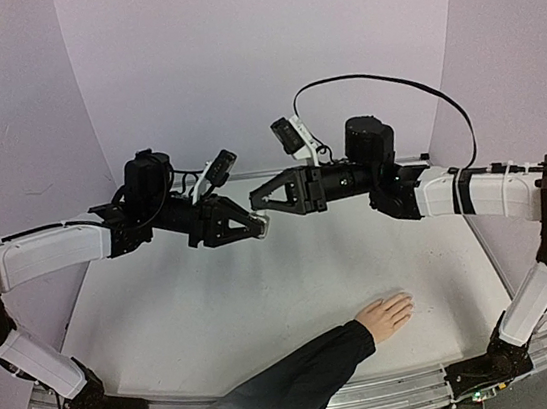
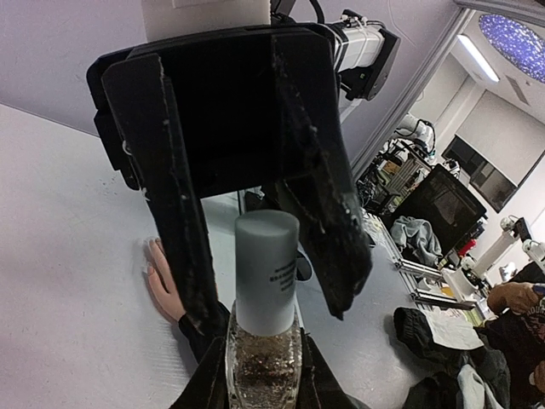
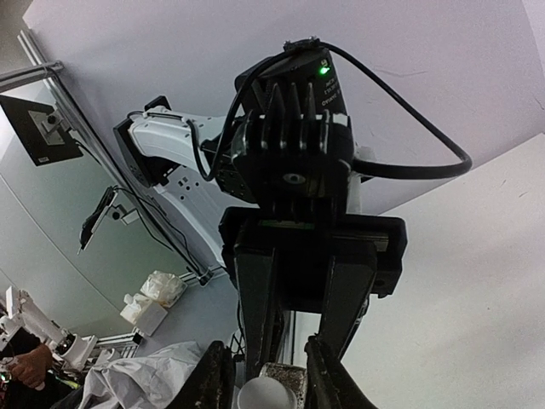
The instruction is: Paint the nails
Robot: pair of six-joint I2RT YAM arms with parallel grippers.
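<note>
A pale hand [image 1: 384, 313] with a long black sleeve [image 1: 288, 389] lies flat on the table at the front right. Its nails [image 1: 407, 299] are small but can be made out. My left gripper [image 1: 259, 224] is shut on a small clear glass bottle [image 2: 264, 366] of glittery polish with a grey cap [image 2: 266, 277], held high above the table's far middle. My right gripper [image 1: 257, 203] faces it, open, with its fingers [image 2: 319, 196] on either side of the cap and not closed on it. In the right wrist view the cap [image 3: 266, 394] sits between my right gripper's [image 3: 268, 379] fingertips. The hand also shows in the left wrist view [image 2: 162, 285].
The white table [image 1: 217, 313] is ringed by lilac walls [image 1: 264, 54]. A black cable [image 1: 389, 83] loops above the right arm. Both arms reach inward from the sides and meet above the far middle.
</note>
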